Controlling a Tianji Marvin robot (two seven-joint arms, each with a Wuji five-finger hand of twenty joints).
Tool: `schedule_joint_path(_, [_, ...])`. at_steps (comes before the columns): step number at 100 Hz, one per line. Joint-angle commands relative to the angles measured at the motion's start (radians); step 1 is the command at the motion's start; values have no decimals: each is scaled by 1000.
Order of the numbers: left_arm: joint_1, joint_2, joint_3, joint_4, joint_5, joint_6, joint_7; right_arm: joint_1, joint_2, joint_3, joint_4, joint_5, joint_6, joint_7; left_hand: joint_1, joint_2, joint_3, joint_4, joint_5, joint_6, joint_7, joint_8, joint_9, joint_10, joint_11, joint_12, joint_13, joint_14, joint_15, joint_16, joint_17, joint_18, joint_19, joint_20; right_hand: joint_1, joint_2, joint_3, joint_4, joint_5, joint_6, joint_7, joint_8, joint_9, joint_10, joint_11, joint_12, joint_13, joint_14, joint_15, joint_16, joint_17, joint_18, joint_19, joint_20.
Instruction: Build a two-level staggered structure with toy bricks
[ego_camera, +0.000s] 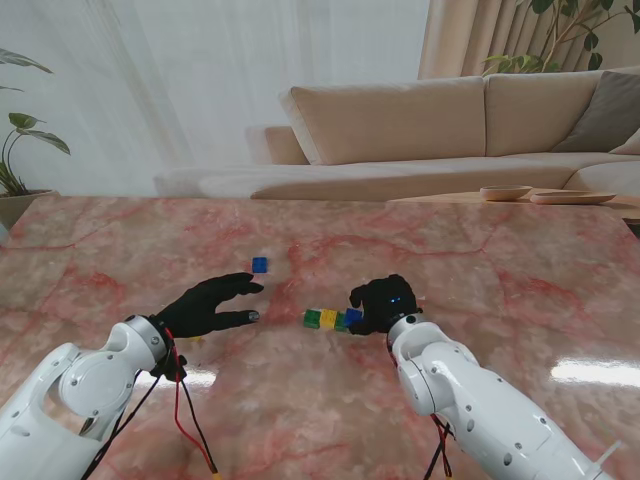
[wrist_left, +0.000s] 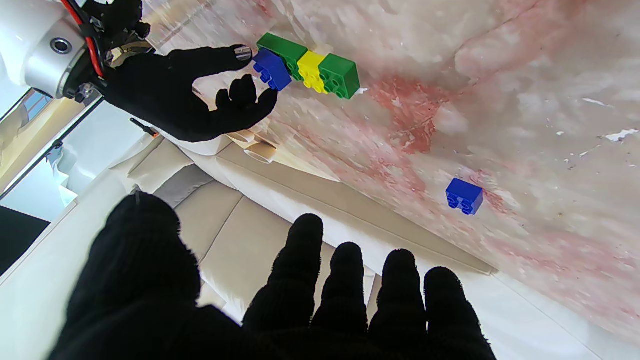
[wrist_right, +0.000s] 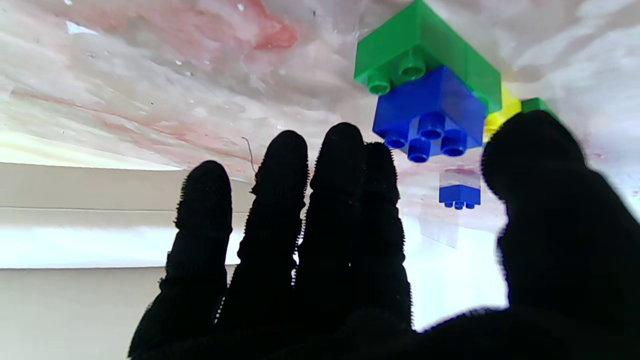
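Here, my empty, spread left hand (ego_camera: 208, 306) is nearer the loose blue brick (ego_camera: 260, 265), lying at its one o'clock.

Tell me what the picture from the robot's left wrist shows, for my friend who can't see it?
The right hand sets a blue brick on a green-yellow-green brick row on the pink marble table. Another blue brick lies apart; the left hand is open.

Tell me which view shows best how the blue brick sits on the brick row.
The right wrist view: the blue brick is close up in it, seated on the end green brick with two green studs left bare. The left wrist view shows it smaller beside the right hand. The stand view shows only a blue speck.
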Motion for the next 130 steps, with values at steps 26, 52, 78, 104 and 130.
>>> schedule_joint_path(26, [7,0,-3,-3,-1,-9,4,-26,-9,19,-20,-10,-3,-90,20,42,-27,4,25,5,1,3,-30,-1,-20,-16,-43,-44,-26,-13,-3,-54,-26,3,83,-32,140,-83,13,-125,319,60,61,-25,38,28,123,-27,137,22,94,-21,142,85])
schedule_joint_path(52, [7,1,-5,-3,1,-14,4,17,-17,-21,29,3,8,-133,22,43,-25,5,26,5,2,3,-30,0,-20,-16,-43,-45,-26,-13,-5,-57,-34,-2,159,-98,248,-135,151,-209,482,9,241,-24,61,68,264,-26,242,41,202,-20,291,114])
schedule_joint_path(78, [11,1,-9,-5,3,-10,0,50,-20,-60,76,33,12,-126,22,43,-25,4,26,3,2,3,-30,1,-20,-16,-44,-46,-26,-13,-7,-57,-38,-2,163,-100,266,-135,159,-199,474,-22,255,-17,35,57,265,-22,233,39,202,-14,298,111])
schedule_joint_path(104, [12,2,-11,-5,4,-8,-3,74,-21,-99,118,58,15,-119,22,43,-25,5,25,2,3,4,-30,-1,-20,-16,-44,-48,-27,-14,-6,-59,-43,0,168,-108,286,-135,165,-198,479,-45,269,-13,15,50,275,-15,218,35,208,-10,301,109])
schedule_joint_path(130, [10,3,-11,-4,4,-9,-5,83,-19,-128,146,64,15,-114,22,42,-24,5,25,0,4,4,-30,-2,-20,-15,-44,-49,-28,-14,-6,-61,-47,1,172,-118,293,-137,177,-202,487,-58,284,-12,7,48,287,-15,214,37,215,-10,307,110])
